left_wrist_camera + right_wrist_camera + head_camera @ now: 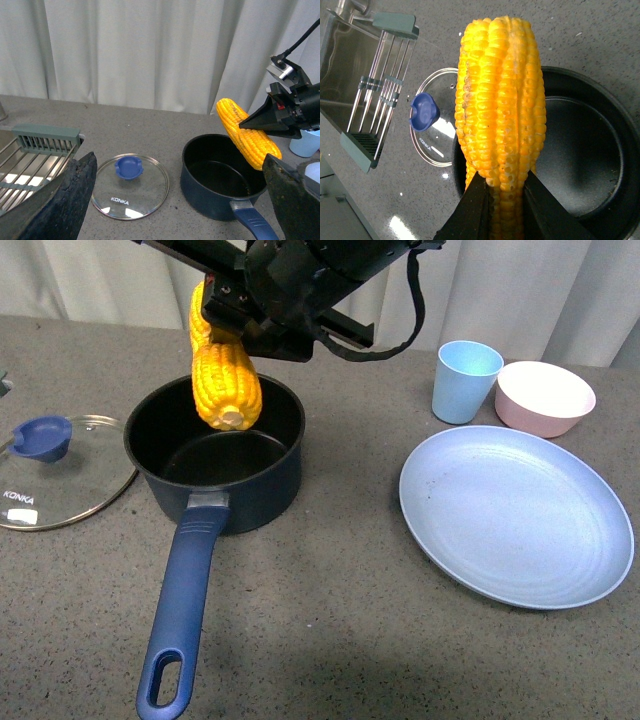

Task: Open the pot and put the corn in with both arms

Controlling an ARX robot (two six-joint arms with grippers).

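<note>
My right arm is cut off by the top edge of the front view, and its bulk hides the upper end of the corn (pixel 225 380). My right gripper (pixel 225 328) pinches the cob around its middle, one finger on each side. The cob hangs tilted over the open pot (pixel 285 475), blunt end down. That end seems about level with the pot's far rim, though I cannot tell whether it is inside. My left arm is out of the front view. In the left wrist view, my left gripper (pixel 179 200) shows only as two worn black fingers (pixel 70 200) spread wide with nothing between them. That view also cuts off the pot's blue handle.

The table (pixel 350 640) is grey and speckled. To the left of the pot, the glass lid (pixel 75 480) lies flat, its blue knob up and its edge clipped by the frame. Beyond the lid from the pot is a drying rack (pixel 30 160). To the right of the pot is a blue plate (pixel 515 515), with a blue cup (pixel 465 380) and a pink bowl (pixel 545 395) behind it. A pale curtain (pixel 150 50) hangs behind the table.
</note>
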